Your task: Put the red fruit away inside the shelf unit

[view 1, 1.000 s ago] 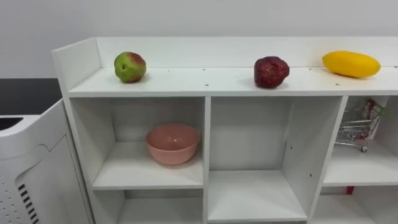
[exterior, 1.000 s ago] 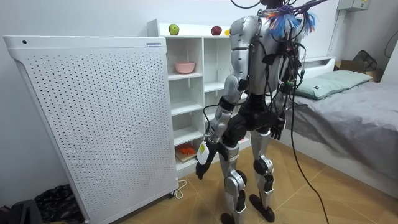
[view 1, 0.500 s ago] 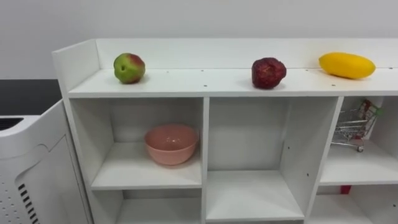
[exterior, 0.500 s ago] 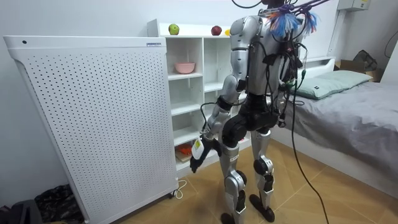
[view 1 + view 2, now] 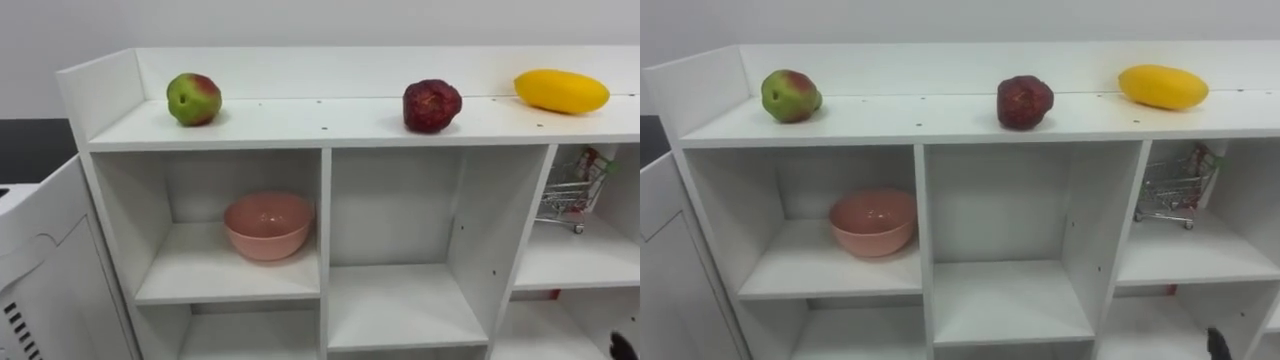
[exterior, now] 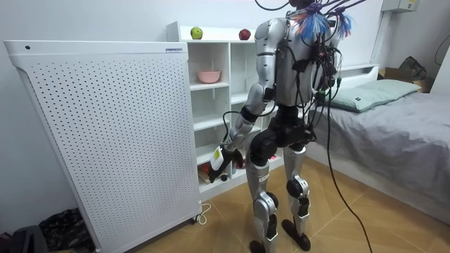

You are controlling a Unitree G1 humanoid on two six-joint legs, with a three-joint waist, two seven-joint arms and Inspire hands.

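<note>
Change: in the room view the left arm has shifted a little from beside the thigh. The left robot hand now hangs in front of the lower compartments of the closet. It is open.

A dark tip at the lower right edge of the eye views is probably the right robot hand; its state is unreadable.

The 3 fruits rest untouched on the top shelf: green apple, dark red fruit and yellow mango. The pink bowl sits in the upper left compartment.

Judgement: a reach is starting, and no fruit is grasped yet.
</note>
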